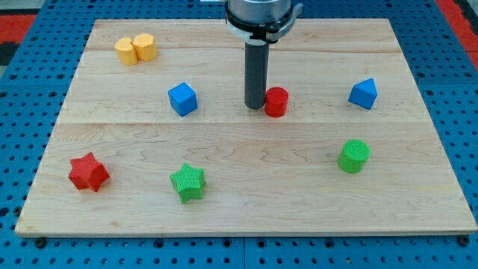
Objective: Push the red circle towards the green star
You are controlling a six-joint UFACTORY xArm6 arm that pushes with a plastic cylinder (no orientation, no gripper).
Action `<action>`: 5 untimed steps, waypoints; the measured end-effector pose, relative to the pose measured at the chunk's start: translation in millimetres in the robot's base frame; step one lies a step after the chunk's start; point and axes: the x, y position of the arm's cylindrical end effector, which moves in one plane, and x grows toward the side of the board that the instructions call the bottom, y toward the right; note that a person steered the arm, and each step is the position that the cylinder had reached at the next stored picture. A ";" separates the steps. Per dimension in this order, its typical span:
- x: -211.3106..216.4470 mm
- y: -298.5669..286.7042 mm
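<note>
Tip [255, 105] down on the wooden board [246, 217], just left of the red circle [276, 101], touching or nearly so. No gripper fitted, only the bare rod. Green star [187, 183] well apart, toward the view's bottom left. Blue cube [182, 99] left of the tip; green cylinder [353, 156] lower right.

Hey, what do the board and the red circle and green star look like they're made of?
The board looks like pale wood with a smooth matte finish: grain and plank seams show. The red circle, just right of my tip, and the green star look like matte plastic, possibly 3D-printed; fine ridges show on the star.
</note>
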 end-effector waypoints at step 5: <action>46.1 58.8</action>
